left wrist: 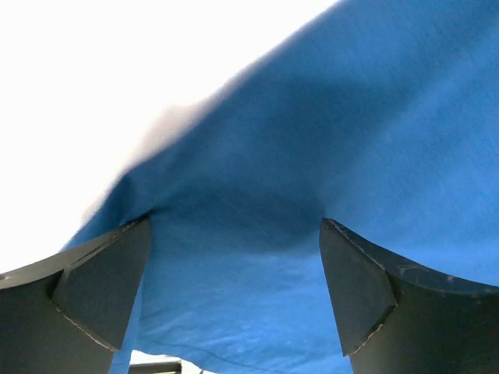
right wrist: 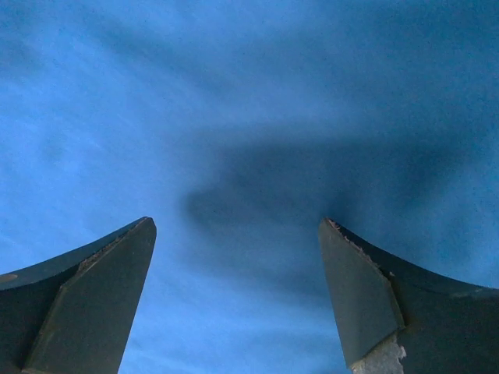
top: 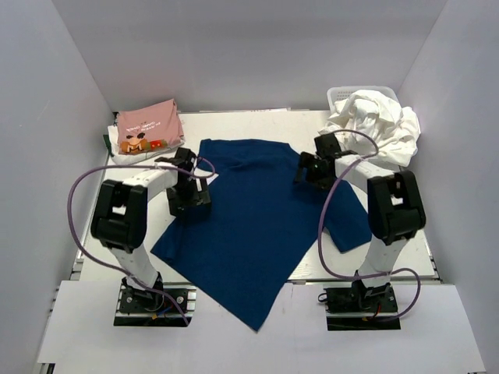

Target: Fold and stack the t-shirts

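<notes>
A navy blue t-shirt (top: 257, 218) lies spread flat on the table, its lower corner hanging over the near edge. My left gripper (top: 189, 195) is open over the shirt's left edge; in the left wrist view the blue cloth (left wrist: 312, 171) fills the space between the fingers (left wrist: 101, 288), with white table beyond. My right gripper (top: 312, 173) is open over the shirt's upper right part; its view shows only blue cloth (right wrist: 249, 117) between the fingers (right wrist: 359, 288). A folded pink t-shirt with a cartoon print (top: 148, 128) lies at the back left. White t-shirts (top: 374, 125) are heaped at the back right.
A white mesh basket (top: 343, 95) stands at the back right under the heap of white shirts. White walls close the table on the left, back and right. Purple cables loop beside both arms.
</notes>
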You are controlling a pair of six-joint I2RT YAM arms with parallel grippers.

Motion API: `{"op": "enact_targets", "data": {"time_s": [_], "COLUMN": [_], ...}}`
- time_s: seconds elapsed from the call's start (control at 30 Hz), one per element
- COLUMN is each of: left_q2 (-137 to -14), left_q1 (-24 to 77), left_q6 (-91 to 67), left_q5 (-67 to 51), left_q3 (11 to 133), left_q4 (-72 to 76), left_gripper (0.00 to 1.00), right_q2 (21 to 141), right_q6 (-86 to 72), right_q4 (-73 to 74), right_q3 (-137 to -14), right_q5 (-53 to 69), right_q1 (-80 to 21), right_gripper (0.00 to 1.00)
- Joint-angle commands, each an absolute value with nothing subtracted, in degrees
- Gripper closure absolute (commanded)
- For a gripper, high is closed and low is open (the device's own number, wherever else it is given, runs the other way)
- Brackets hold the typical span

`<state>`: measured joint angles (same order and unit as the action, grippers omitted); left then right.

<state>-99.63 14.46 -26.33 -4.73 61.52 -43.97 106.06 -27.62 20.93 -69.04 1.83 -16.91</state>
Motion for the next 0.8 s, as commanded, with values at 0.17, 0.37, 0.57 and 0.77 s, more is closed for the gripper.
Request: {"op": "enact_targets", "data": {"time_s": [0.17, 0.37, 0.57, 0.77], "left_q2": [-112.2, -131.6, -143.0, -126.0], "left_q1": [13.2, 11.4, 11.4, 12.2], "left_q6": [-28.8, -24.8, -18.9, -18.2], "left_q5": [11.9, 13.2, 3.5, -0.4], "left_q3": [75.8, 108.9, 138.0, 118.1], "left_q4": [-50.8, -55.4, -57.1, -46.2], "left_gripper": [0.01, 0.01, 0.01, 0.01], "right_q2": [92.6, 85.0, 75.7, 71.6], "right_q6": [-37.4, -36.1, -35.7, -30.8], "right_q4": [27.7, 35.1, 39.6, 40.9], "right_q3": [-52.8, -49.1, -41.1, -48.1], "right_q5": [2.3, 1.2, 8.1, 6.6], "right_q1": [-16.0, -18.2, -23.7, -27.0], "right_gripper": [0.1, 0.1, 0.1, 0.1]}}
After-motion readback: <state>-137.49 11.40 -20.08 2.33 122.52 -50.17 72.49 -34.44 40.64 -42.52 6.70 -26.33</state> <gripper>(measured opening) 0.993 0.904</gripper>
